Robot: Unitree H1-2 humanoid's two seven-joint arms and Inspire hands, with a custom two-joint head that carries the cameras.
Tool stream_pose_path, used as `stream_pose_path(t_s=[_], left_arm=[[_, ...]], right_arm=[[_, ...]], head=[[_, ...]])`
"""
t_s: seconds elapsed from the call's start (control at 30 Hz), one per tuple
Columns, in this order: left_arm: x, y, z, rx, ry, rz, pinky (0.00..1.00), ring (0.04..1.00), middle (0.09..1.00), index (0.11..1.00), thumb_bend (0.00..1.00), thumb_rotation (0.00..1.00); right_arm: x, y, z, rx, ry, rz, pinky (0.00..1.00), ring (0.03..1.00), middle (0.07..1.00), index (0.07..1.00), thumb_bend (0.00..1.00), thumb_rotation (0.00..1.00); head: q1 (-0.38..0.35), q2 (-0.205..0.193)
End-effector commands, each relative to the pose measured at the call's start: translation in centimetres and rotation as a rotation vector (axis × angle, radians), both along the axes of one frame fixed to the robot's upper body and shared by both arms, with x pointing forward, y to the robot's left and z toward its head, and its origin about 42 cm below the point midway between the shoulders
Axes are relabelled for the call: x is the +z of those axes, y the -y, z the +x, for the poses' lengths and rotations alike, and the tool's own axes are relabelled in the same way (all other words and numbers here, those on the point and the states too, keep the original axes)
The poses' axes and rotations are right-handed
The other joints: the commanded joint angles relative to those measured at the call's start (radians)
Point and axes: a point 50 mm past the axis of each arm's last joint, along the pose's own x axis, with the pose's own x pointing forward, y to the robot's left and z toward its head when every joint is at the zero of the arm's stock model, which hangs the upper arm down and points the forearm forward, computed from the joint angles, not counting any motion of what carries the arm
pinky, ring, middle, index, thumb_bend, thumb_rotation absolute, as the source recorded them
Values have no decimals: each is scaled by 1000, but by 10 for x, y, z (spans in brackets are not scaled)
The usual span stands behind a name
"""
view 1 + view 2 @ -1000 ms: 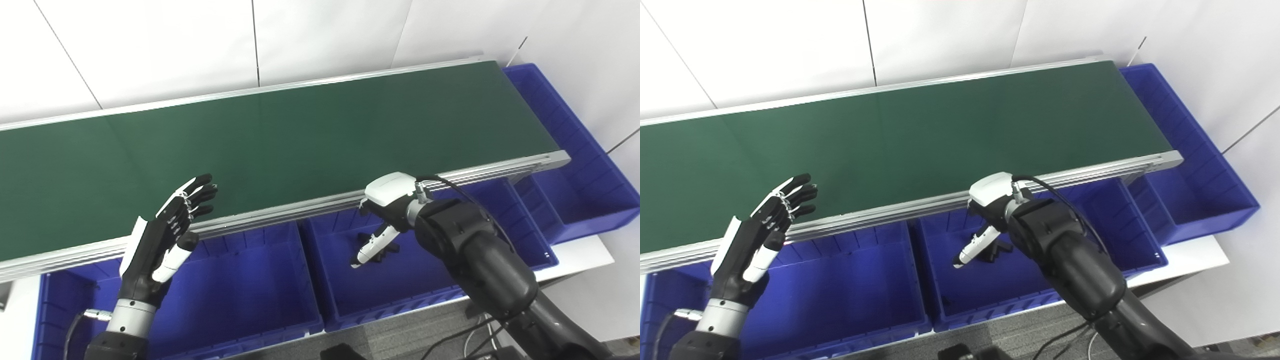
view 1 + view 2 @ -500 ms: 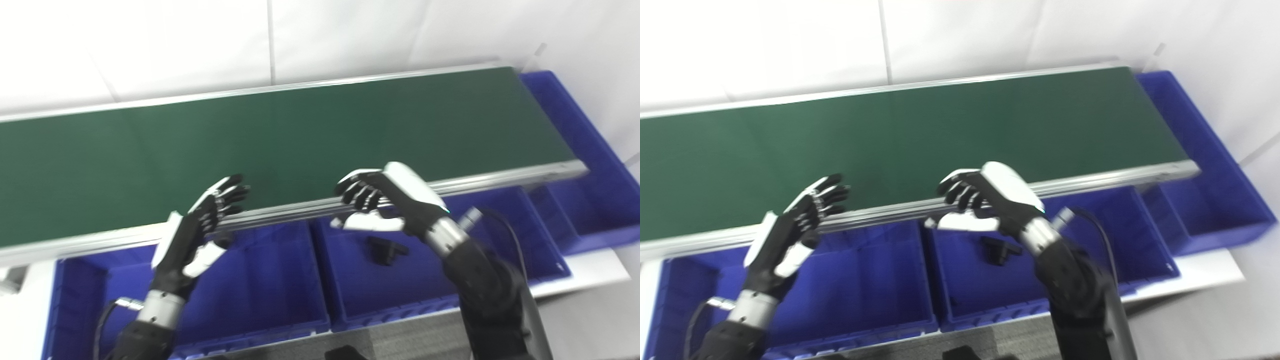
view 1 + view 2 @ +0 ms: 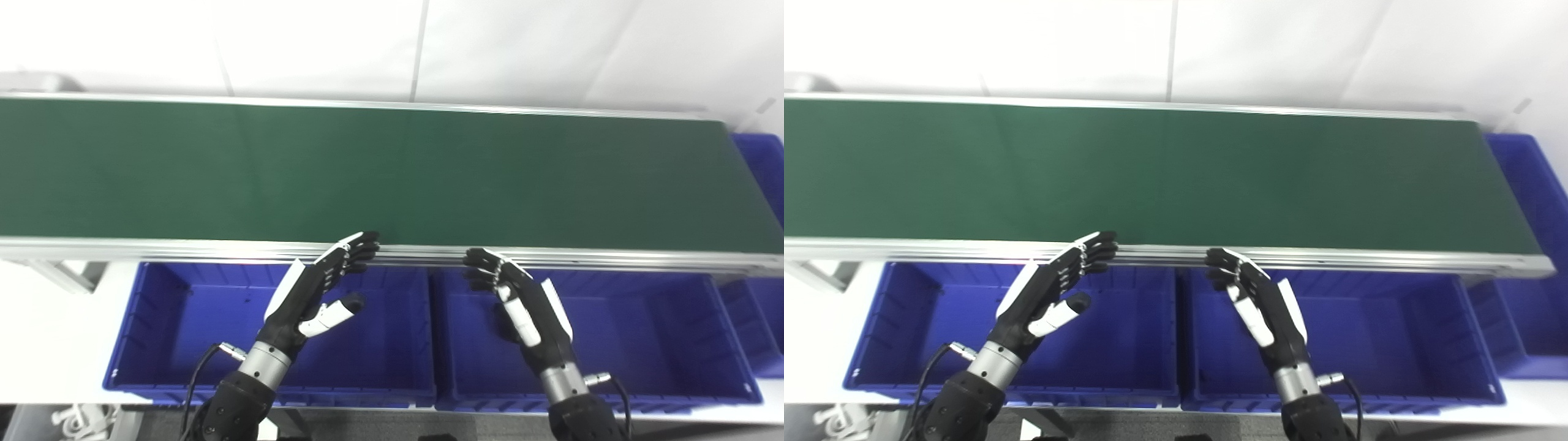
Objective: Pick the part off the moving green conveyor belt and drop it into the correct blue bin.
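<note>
The green conveyor belt (image 3: 392, 177) runs across the picture and no part shows on it. My left hand (image 3: 312, 297) is open and empty, fingers spread, above the left blue bin (image 3: 184, 324), fingertips near the belt's front rail. My right hand (image 3: 527, 306) is open and empty above the middle blue bin (image 3: 643, 331), fingertips also near the rail. A dark patch beside the right hand, low in the middle bin, may be the black part; the hand hides most of it.
The aluminium front rail (image 3: 184, 248) runs between the belt and the bins. A third blue bin (image 3: 750, 324) stands at the belt's right end. A white wall lies behind.
The camera has swung, so the whole picture shifted. My right hand has come up out of the middle bin, leaving the black part there, and now stands open by the rail.
</note>
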Motion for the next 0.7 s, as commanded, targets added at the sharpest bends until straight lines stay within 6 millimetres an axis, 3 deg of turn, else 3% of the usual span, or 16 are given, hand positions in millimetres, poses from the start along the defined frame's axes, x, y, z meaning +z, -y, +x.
stream_pose_path(t_s=[0.0,0.37,0.67], left_arm=[[4,1,1,-2,58,-10,816,854,854,846,850,843],[-10,-7,-5,-10,60,8,818,855,848,839,823,830],[-12,-10,-4,-21,54,9,826,866,858,848,836,834]], right_arm=[[7,-2,6,2,105,-15,712,746,775,786,823,974],[-11,-12,4,-12,143,-37,681,734,787,781,783,999],[-15,-16,6,-6,142,-42,664,722,788,781,802,1000]], head=[[-5,-18],[-52,-98],[-66,-84]])
